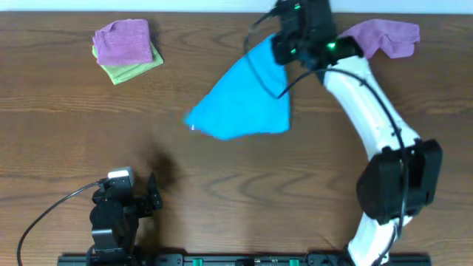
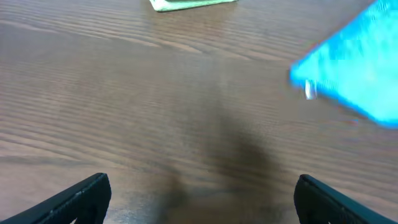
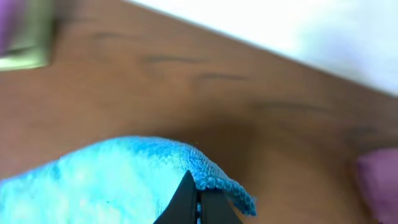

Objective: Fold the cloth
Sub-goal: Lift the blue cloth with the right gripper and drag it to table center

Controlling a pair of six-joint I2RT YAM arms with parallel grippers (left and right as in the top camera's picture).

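Overhead: my right gripper (image 1: 284, 44) is pinching the far corner of the blue cloth (image 1: 240, 100). The cloth is hanging over mid-table, stretching diagonally from that corner down toward the near-left. My left gripper (image 1: 151, 194) is sitting well apart at the near edge, so the right arm is way nearer.

Left wrist: my left fingers (image 2: 81, 196) are spread wide with nothing between them. The cloth's free corner is poking in up and to the right, its little tag (image 2: 309, 90) showing.

Right wrist: my jaws are pressing together on the cloth's hemmed edge, with the rest trailing off to the left. I'm guessing the cloth is about to be let go.
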